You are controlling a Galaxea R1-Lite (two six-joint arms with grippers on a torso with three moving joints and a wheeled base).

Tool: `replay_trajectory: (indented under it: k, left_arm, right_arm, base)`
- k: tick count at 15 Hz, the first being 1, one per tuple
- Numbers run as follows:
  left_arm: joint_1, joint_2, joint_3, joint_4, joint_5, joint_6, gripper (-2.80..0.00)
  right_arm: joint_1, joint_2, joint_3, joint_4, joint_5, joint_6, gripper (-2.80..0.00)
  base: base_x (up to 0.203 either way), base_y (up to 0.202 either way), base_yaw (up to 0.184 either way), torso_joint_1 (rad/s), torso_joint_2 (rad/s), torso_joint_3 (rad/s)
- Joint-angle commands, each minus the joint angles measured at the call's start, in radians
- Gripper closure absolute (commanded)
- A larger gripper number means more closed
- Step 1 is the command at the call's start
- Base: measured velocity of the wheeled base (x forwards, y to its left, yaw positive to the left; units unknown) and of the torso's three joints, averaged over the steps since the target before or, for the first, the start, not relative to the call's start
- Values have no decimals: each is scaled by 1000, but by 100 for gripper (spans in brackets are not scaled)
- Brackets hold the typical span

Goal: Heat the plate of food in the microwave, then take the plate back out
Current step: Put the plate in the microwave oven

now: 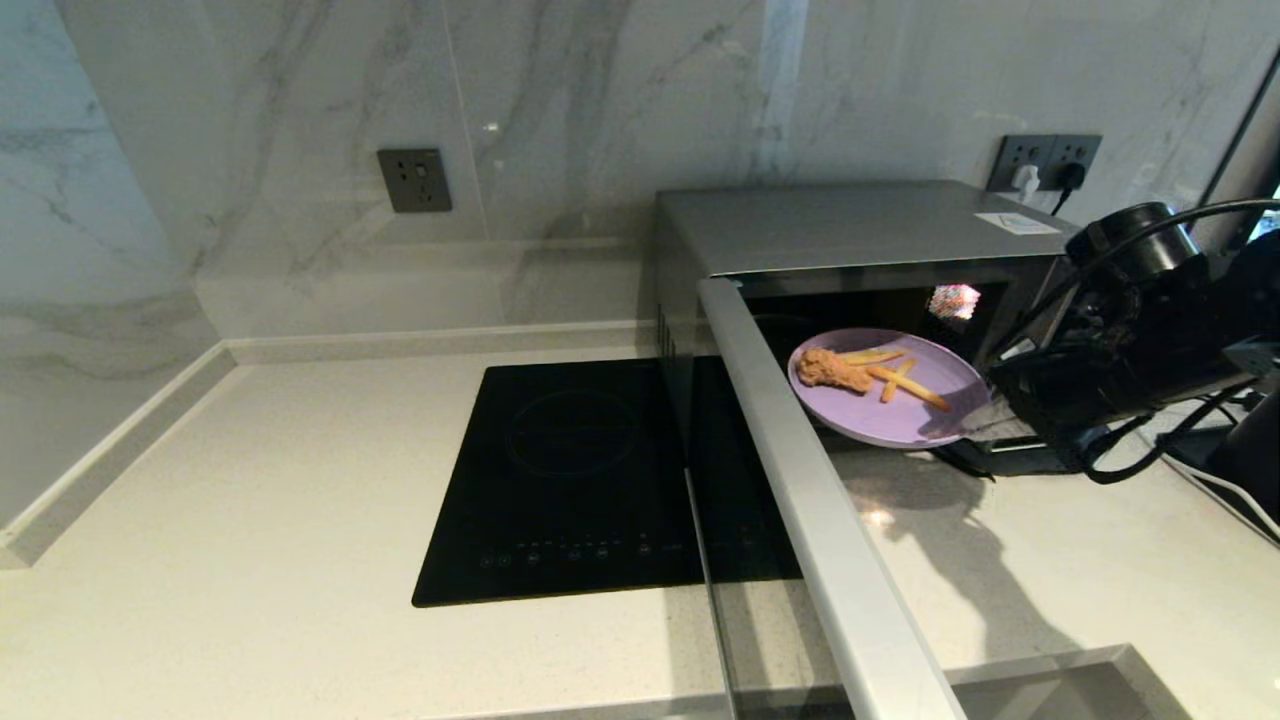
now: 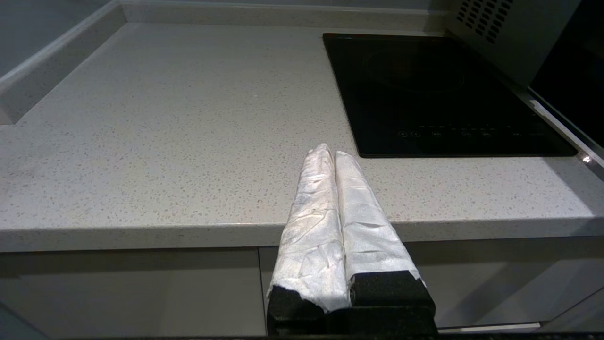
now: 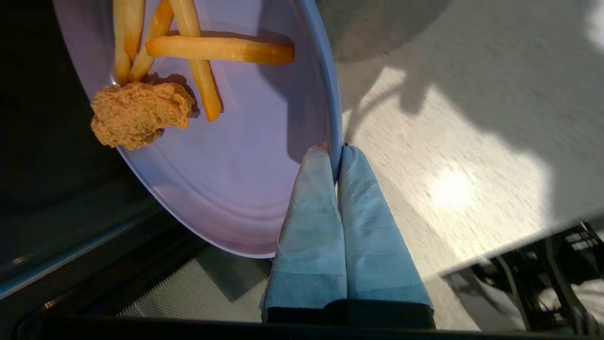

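Open microwave door (image 1: 830, 540) in the foreground, swung out over the counter (image 1: 250, 520) beside the black hob (image 1: 570, 480). Right gripper (image 3: 336, 156) clamped on the rim of the plate of food (image 1: 900, 395), held at the mouth of the microwave (image 1: 850, 235), partly inside. Left gripper (image 2: 330, 156), fingers together, parked at the counter's front edge.

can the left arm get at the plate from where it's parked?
Probably not. The left claw sits shut off the counter's front edge, left of the hob. The open microwave door stands between it and the plate of food, which the right claw already pinches by the rim.
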Motion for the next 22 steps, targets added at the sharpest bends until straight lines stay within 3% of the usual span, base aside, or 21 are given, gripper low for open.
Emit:
replay_trajectory:
  k: [1, 6, 8, 22]
  left_arm:
    - [0, 2, 0, 0, 0, -1, 0]
    - [0, 2, 0, 0, 0, -1, 0]
    - [0, 2, 0, 0, 0, -2, 0]
    - [0, 2, 0, 0, 0, -2, 0]
  right_arm:
    - [13, 91, -26, -80, 4, 2, 0]
    - [28, 223, -134, -125, 25, 0, 0]
    - [29, 250, -167, -126, 62, -41, 0]
    - [11, 399, -289, -127, 54, -76, 0]
  base:
    - [0, 0, 0, 0, 0, 0]
    - [0, 0, 0, 0, 0, 0]
    - [0, 0, 0, 0, 0, 0]
    - [0, 0, 0, 0, 0, 0]
